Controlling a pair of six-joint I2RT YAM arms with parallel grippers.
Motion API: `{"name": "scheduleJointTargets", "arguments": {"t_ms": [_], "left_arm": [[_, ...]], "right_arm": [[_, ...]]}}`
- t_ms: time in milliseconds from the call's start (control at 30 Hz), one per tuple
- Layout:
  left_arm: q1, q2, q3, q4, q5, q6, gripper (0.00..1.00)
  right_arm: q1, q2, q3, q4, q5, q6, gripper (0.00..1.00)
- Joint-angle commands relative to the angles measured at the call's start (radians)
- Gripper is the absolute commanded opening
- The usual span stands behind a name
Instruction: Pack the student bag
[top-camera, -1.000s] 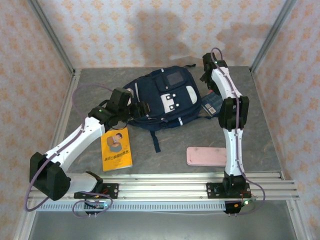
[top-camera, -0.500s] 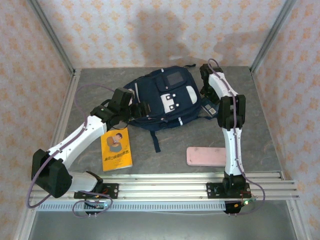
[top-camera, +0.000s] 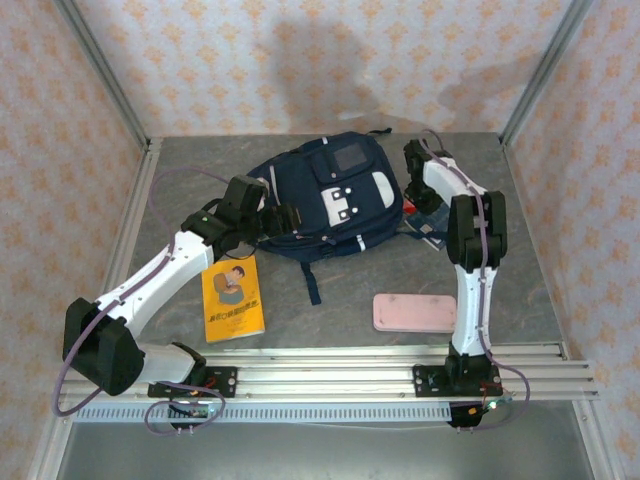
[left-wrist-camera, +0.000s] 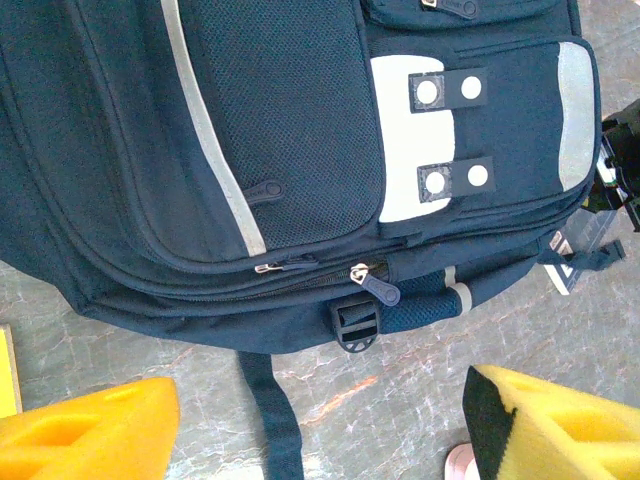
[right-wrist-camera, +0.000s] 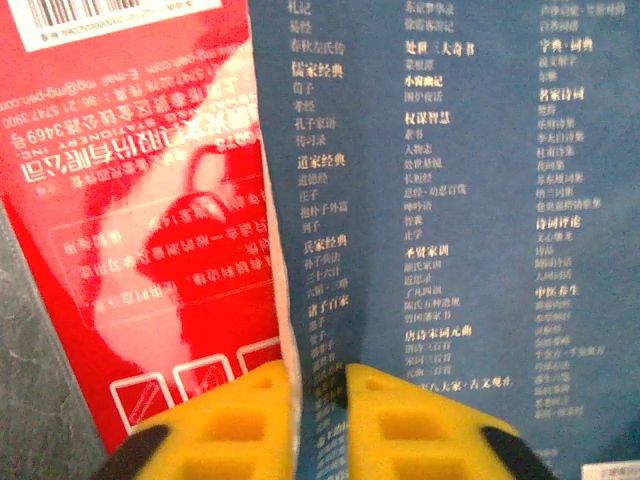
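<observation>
The student bag (top-camera: 330, 195), navy with white trim, lies flat at the back middle of the table. Its zipped pockets and a zip pull (left-wrist-camera: 375, 283) are in the left wrist view. My left gripper (top-camera: 290, 222) stands open at the bag's left side, its yellow fingers (left-wrist-camera: 90, 435) wide apart over bare table and a dark strap (left-wrist-camera: 268, 410). My right gripper (top-camera: 418, 205) is down just right of the bag. In the right wrist view it (right-wrist-camera: 318, 385) is closing on the edge of a red packet that lies beside a blue book.
A yellow book (top-camera: 233, 298) lies at the front left beside my left arm. A pink flat case (top-camera: 413, 313) lies at the front right by the right arm's base. Metal rails edge the table (top-camera: 350, 290), and patterned walls close in three sides.
My right gripper has dropped to the red packet beside the bag, and its jaws have gone from wide open to nearly shut on the packet's edge. The left arm has stayed still.
</observation>
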Motion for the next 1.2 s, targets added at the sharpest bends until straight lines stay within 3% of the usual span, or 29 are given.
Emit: {"name": "scheduleJointTargets", "arguments": {"t_ms": [0, 67, 567, 967, 1167], "left_arm": [[-0.003, -0.009, 0.002, 0.007, -0.02, 0.015, 0.76], [-0.003, -0.018, -0.003, 0.007, -0.018, 0.011, 0.76], [-0.011, -0.141, -0.002, -0.052, -0.028, 0.001, 0.76], [-0.095, -0.185, -0.019, -0.064, -0.047, 0.001, 0.76], [-0.102, -0.217, -0.053, -0.063, -0.058, -0.018, 0.76]], "right_arm": [[-0.015, -0.051, -0.084, 0.071, -0.051, 0.006, 0.06], [-0.017, -0.083, -0.122, 0.111, -0.057, -0.003, 0.0], [-0.016, -0.449, -0.262, 0.208, 0.045, -0.137, 0.0], [-0.003, -0.788, -0.405, 0.289, 0.089, -0.235, 0.0], [0.022, -0.929, -0.406, 0.313, 0.021, -0.27, 0.0]]}}
